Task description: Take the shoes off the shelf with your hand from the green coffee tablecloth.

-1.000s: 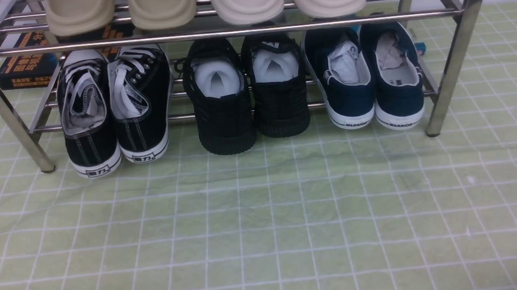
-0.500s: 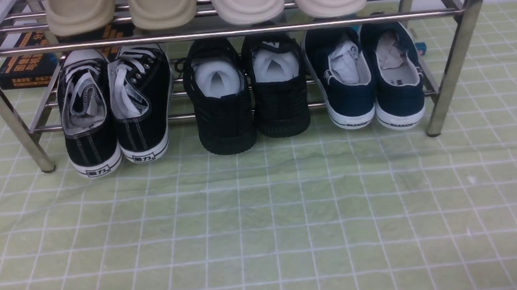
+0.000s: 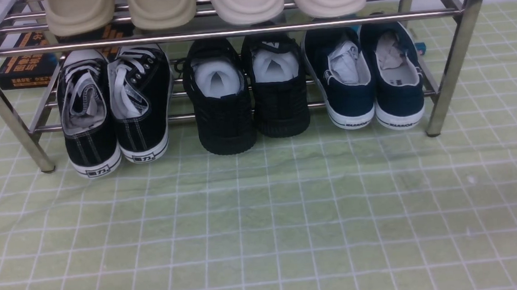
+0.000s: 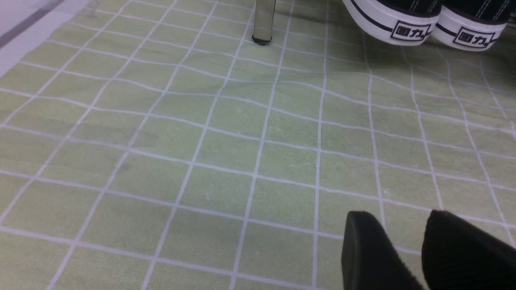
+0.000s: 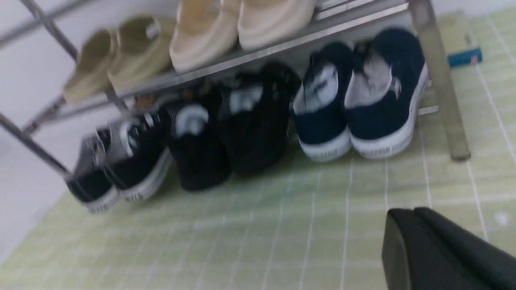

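Observation:
The navy blue shoes [image 3: 364, 81] with white soles stand side by side at the right end of the shelf's [image 3: 212, 32] lower tier, heels toward me, paper stuffing inside. They also show blurred in the right wrist view [image 5: 363, 100]. My right gripper [image 5: 407, 212] hovers over the green coffee tablecloth [image 3: 264, 218], well short of the shoes, its jaws pressed together and empty. My left gripper [image 4: 397, 217] is low over the cloth near the shelf's left leg [image 4: 264, 20], jaws apart with nothing between them. In the front view only a black scrap shows, at the lower left corner.
Black lace-up sneakers [image 3: 112, 110] and all-black shoes [image 3: 250, 95] fill the rest of the lower tier. Beige slippers [image 3: 205, 1] sit on the top tier. A dark box [image 3: 26, 62] lies behind the shelf at left, a small blue item [image 5: 463, 57] behind its right leg.
The shoes and shelf have not moved. A dark sliver at the front view's lower right edge half a second ago is gone now.

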